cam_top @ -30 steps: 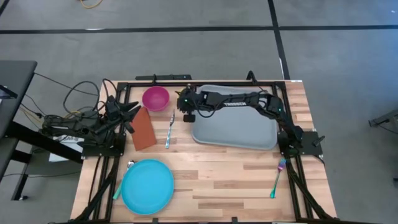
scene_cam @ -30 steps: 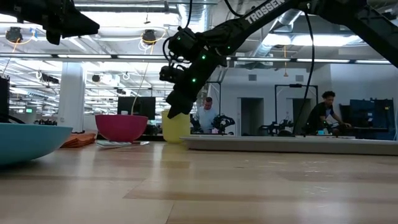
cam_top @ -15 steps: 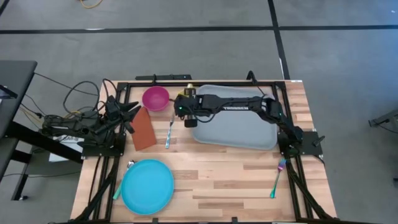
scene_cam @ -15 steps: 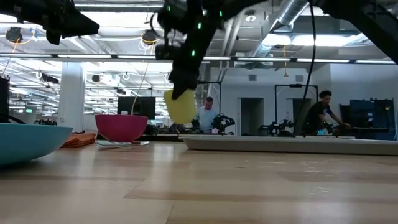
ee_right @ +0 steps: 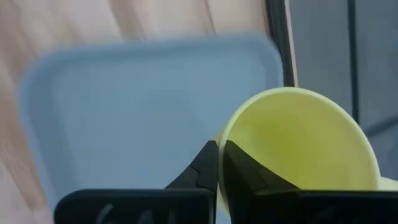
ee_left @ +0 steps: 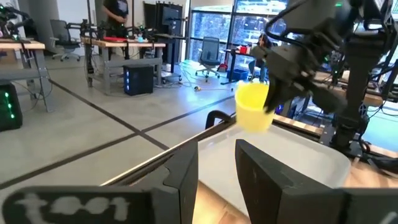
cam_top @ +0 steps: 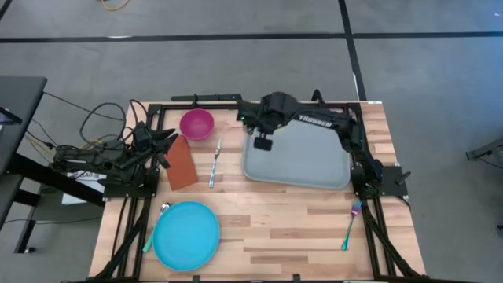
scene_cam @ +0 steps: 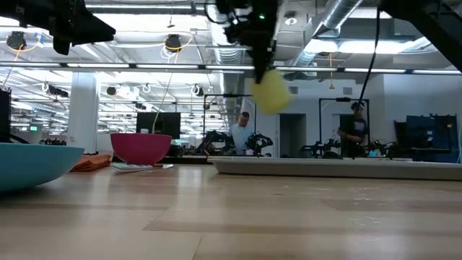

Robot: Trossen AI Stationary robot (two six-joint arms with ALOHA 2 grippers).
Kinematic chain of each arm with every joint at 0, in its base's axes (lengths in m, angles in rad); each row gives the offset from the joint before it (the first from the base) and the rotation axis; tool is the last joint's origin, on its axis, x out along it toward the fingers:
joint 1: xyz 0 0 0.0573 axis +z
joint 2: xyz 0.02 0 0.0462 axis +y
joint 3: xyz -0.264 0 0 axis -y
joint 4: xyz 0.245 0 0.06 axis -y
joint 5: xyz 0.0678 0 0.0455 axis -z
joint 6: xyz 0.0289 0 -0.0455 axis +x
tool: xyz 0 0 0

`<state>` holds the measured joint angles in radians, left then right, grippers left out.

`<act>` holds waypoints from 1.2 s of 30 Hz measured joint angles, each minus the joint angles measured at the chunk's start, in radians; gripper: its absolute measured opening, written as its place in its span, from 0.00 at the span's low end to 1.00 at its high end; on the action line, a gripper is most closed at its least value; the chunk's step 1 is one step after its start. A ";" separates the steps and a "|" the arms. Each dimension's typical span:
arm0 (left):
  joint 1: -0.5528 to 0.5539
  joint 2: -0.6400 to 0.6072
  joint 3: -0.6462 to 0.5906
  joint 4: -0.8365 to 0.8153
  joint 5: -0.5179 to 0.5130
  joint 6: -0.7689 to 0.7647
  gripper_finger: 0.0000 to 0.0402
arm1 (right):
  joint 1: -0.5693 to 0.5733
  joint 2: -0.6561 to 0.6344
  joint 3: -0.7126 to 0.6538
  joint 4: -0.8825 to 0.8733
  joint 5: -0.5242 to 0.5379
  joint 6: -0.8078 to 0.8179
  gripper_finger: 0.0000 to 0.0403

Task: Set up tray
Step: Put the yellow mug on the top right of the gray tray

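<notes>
Tray (cam_top: 302,161) beneath "TROSSEN" right arm (yellow cup (scene_cam: 271,92) held aloft).

Pink bowl (cam_top: 196,123) – beside it an orange cloth (cam_top: 181,163), knife (cam_top: 214,165), blue plate (cam_top: 187,235).

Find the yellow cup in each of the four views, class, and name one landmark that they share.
High view: hidden under the right gripper, over the tray's far left corner.
Low view: yellow cup, upper centre, in the air.
Left wrist view: right of centre.
Right wrist view: lower right, rim pinched.
Shared landmark: the tray.
</notes>
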<state>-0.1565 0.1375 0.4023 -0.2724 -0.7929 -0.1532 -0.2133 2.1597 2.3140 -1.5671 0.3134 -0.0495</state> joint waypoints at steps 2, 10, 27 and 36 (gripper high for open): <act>0.000 0.000 0.000 -0.018 0.001 -0.022 0.24 | -0.021 -0.016 -0.026 -0.005 0.001 0.032 0.01; 0.000 0.000 0.000 -0.115 0.001 -0.101 0.24 | -0.095 -0.147 -0.223 0.016 -0.053 0.054 0.01; 0.000 0.000 0.000 -0.166 -0.005 -0.146 0.24 | -0.196 -0.756 -1.106 0.487 -0.126 0.171 0.01; 0.000 0.000 0.000 -0.163 -0.076 -0.146 0.24 | -0.278 -1.032 -1.503 0.732 -0.129 0.078 0.01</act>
<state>-0.1562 0.1375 0.4023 -0.4358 -0.8692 -0.2993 -0.4911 1.1275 0.8111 -0.8355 0.1844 0.0288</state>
